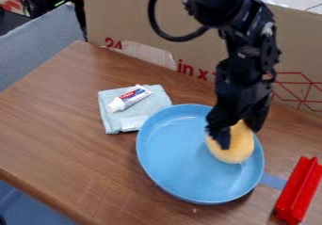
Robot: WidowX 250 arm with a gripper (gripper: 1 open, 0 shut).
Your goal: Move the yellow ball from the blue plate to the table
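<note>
Now at the grasping step — gripper (pixel 232 135) closing on the yellow ball (pixel 235 148) on the blue plate (pixel 176 163) — next lifting, then setting down on the table (pixel 56 106).

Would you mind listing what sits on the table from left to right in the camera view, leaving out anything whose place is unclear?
Pale folded cloth → toothpaste tube lying on it → blue plate → yellow ball on the plate, under the tool → red block at the right edge.
</note>
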